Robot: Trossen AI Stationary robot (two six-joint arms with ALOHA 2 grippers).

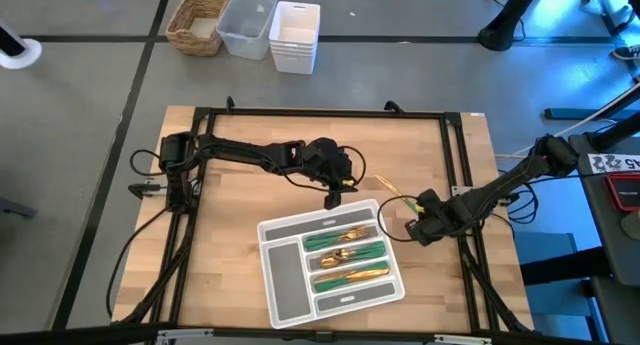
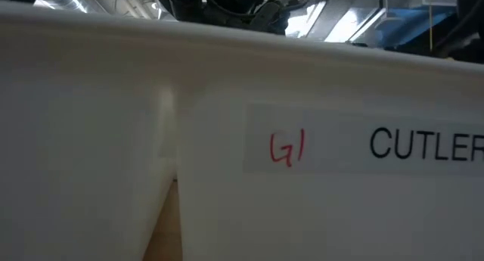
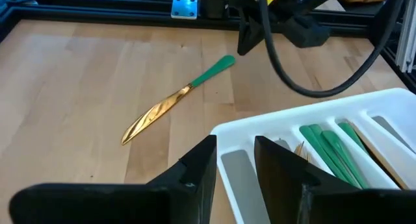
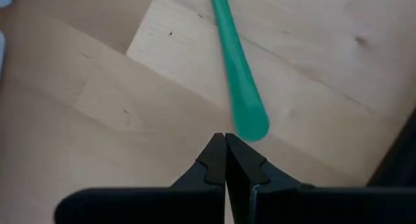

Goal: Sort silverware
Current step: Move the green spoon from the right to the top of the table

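Observation:
One piece of silverware, a knife (image 3: 170, 102) with a gold blade and a green handle, lies flat on the wooden table, off the grey tray's (image 1: 285, 285) far right corner. More silverware (image 1: 348, 255) lies in the tray's compartments. My right gripper (image 4: 225, 141) is shut and points down right beside the free end of the knife's handle. My left gripper (image 3: 234, 160) hangs open over the tray's far edge with nothing between its fingers. The low view shows mostly the tray's white wall (image 2: 227, 163). My right gripper's shut fingertips (image 4: 214, 152) stand right at the free end of the knife's green handle (image 4: 249, 125), coming from above and pointing down. Whether they touch the handle, I cannot tell. The knife lies flat on the table.
A black frame (image 1: 320, 113) runs around the table top. Beyond the table's far edge stand a wicker basket (image 1: 197, 23) and white bins (image 1: 272, 30). Bare wood lies left of the tray and toward the far edge.

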